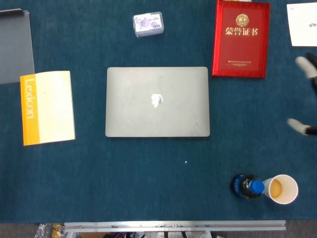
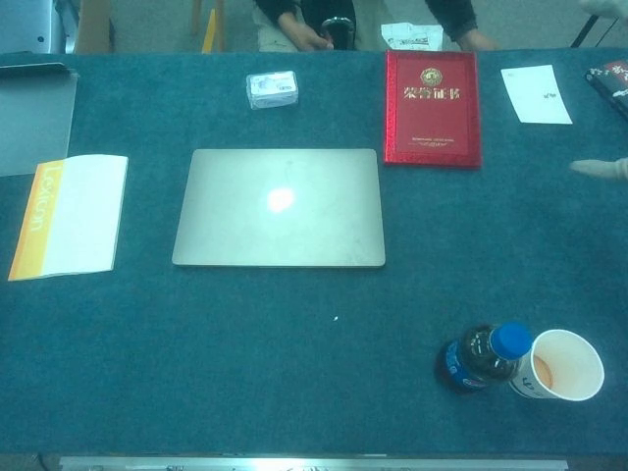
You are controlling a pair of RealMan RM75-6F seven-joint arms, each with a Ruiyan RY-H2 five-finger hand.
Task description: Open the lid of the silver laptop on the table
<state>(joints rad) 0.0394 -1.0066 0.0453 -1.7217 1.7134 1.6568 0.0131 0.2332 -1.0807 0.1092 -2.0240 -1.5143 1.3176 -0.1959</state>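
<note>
The silver laptop (image 1: 157, 101) lies shut and flat in the middle of the blue table, its logo facing up; the chest view shows the laptop (image 2: 280, 207) the same way. My right hand (image 1: 308, 67) is just entering at the right edge, well to the right of the laptop and not touching it. Only pale fingertips (image 1: 298, 126) show, spread far apart with nothing between them. In the chest view one fingertip (image 2: 601, 169) pokes in at the right edge. My left hand appears in neither view.
A red certificate folder (image 1: 241, 38) lies behind the laptop's right corner, with a small card box (image 1: 148, 24) behind the laptop. A yellow-and-white Lexicon booklet (image 1: 47, 107) sits to the left. A dark bottle (image 1: 248, 187) and paper cup (image 1: 283, 189) stand front right. White paper (image 1: 302, 25) lies far right.
</note>
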